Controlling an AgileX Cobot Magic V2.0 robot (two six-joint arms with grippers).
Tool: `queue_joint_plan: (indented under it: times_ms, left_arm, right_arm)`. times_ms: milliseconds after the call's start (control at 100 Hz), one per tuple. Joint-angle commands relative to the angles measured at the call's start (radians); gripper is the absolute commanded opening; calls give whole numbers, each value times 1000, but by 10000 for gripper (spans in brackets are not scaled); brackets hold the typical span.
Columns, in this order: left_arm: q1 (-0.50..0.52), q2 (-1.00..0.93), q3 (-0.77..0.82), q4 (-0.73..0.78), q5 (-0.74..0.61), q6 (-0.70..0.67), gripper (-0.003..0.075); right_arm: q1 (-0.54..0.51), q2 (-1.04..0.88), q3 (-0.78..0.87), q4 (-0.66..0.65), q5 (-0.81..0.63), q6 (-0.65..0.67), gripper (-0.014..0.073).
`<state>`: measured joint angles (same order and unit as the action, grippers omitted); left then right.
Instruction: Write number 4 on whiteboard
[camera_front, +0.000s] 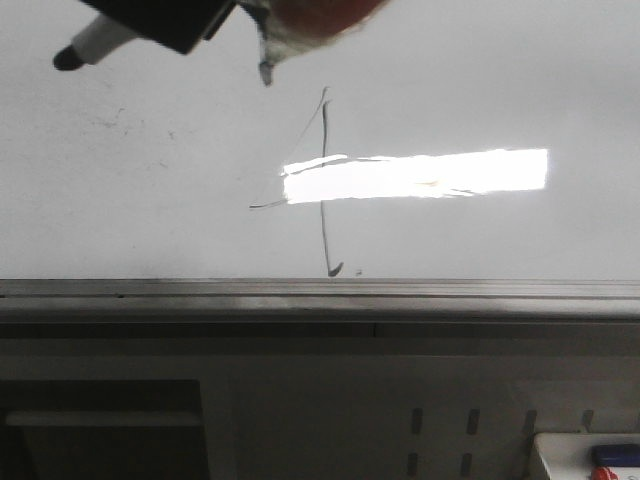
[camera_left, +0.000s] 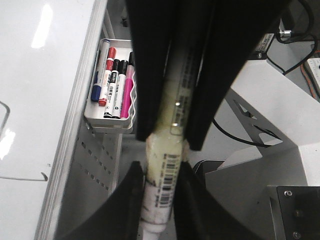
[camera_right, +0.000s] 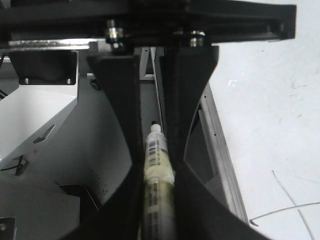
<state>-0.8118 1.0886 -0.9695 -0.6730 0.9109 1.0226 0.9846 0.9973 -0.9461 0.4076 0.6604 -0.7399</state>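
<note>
The whiteboard (camera_front: 480, 90) fills the upper front view, with a bright light reflection across it. The number 4 (camera_front: 323, 235) is drawn on it in thin dark strokes: a diagonal, a crossbar and a long vertical with a hooked end. A white marker (camera_front: 100, 42) with a dark tip sticks out of a black gripper (camera_front: 170, 25) at the top left, off the board's strokes. My left gripper (camera_left: 160, 172) is shut on the marker (camera_left: 165, 190) at its barcoded end. My right gripper (camera_right: 159, 200) is shut on the marker's yellow-taped body (camera_right: 157, 155). Parts of the 4 show in both wrist views (camera_left: 20, 178) (camera_right: 285, 212).
A grey metal rail (camera_front: 320, 295) runs along the board's near edge, with a perforated panel below. A white tray (camera_left: 111, 122) with several coloured markers hangs beside the rail; its corner shows in the front view (camera_front: 560, 450). A blurred reddish object (camera_front: 320, 15) sits at the top.
</note>
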Motion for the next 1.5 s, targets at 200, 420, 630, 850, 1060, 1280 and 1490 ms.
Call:
queue_joint_plan:
  times_ms: [200, 420, 630, 850, 1060, 1280, 1490]
  left_arm:
    - [-4, -12, -6, -75, -93, -52, -20]
    - [-4, -12, 17, -75, -138, -52, -20]
    - [-4, -12, 85, -121, -318, -52, -20]
    - [19, -11, 225, -337, -654, -52, -20]
    - [19, -11, 346, -589, -1078, -52, -20]
    - [19, 32, 349, -604, -1142, -52, -20]
    - [19, 106, 349, -606, -1183, -52, -20]
  right_arm:
    - [-87, -76, -34, -5, -108, -7, 499]
    - [-224, -197, -23, -5, -104, 18, 341]
    - [-282, -316, 44, -5, -104, 24, 14]
    - [-282, -398, 106, -5, -106, 79, -60]
    - [-282, -420, 119, -5, -127, 101, -60]
    - [-282, -418, 119, -5, -156, 103, -60]
    - [-282, -418, 119, -5, -164, 109, -60]
